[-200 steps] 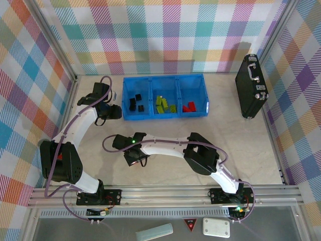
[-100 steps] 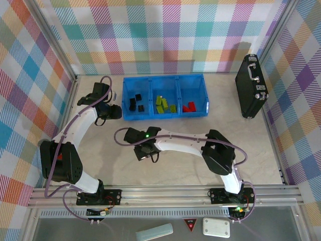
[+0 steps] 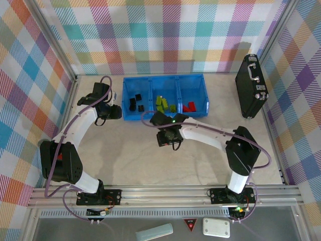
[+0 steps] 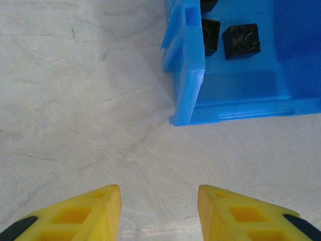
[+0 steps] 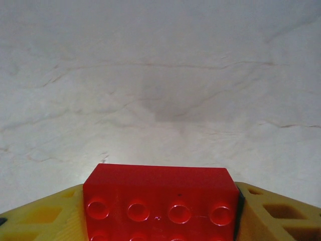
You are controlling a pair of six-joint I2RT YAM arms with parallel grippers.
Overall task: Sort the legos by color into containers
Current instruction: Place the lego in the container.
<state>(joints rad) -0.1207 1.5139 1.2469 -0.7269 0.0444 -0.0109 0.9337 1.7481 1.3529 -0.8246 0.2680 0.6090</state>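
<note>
while the right gripper (image 3: 168,138) hovers mid-bench just near of the blue tray (image 3: 163,77), it's clamped on a red lego (image 5: 159,193). left gripper (image 4: 159,211) released, jaws apart, by tray's left end. black legos (image 4: 241,41) in left compartment, green legos (image 3: 161,103) mid, red ones (image 3: 189,106) right.

text: none legible | sign: red triangle (image 3: 190,224), symbol too small to read

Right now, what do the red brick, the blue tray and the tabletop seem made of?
The red brick: hard moulded plastic, glossy; highlights on studs. The blue tray: likely moulded plastic, smooth sheen, thin walls. The tabletop: pale, matt, veined like marble; stone or laminate, unclear.
</note>
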